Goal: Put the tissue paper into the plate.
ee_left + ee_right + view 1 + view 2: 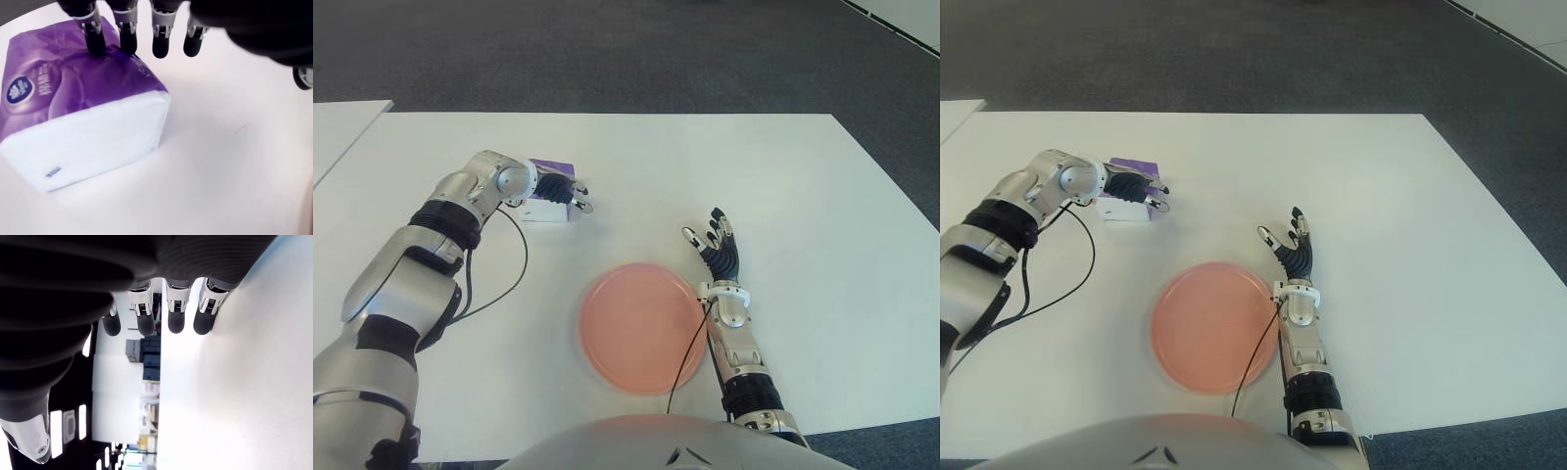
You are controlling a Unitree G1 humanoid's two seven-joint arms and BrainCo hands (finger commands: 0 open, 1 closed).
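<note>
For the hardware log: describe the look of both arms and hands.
Both arms are silver shells with black ribbed joint sections. A thin black cable loops from the left arm, another runs along the right arm. The left hand and right hand have black segmented fingers with silver knuckle links and rounded black tips.

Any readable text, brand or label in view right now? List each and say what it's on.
Nothing reads clearly.
Round blue logo with white lettering beside it, on the purple top of the tissue pack: too blurred to read.
Small dark printed mark on the pack's white side: too small to read.
Plate, table, left hand over the pack, and right hand beside the plate: no text visible.
</note>
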